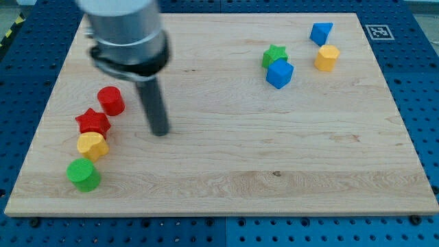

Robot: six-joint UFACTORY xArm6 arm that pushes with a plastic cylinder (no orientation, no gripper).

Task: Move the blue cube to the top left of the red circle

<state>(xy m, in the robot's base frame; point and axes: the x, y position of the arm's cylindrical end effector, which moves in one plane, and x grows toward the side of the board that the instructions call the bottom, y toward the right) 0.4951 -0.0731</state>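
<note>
The blue cube (280, 73) lies at the view's upper right, touching a green star (274, 55) just above it. The red circle (110, 100) is a short red cylinder at the view's left. My tip (160, 131) rests on the board, to the right of and a little below the red circle, far left of the blue cube. The rod rises from the tip to the arm's grey body at the view's top left.
A red star (92, 123), a yellow block (92, 145) and a green cylinder (84, 174) run in a line below the red circle. A second blue block (320, 32) and a yellow hexagon (327, 57) lie at the top right. The wooden board (226, 165) sits on a blue pegboard.
</note>
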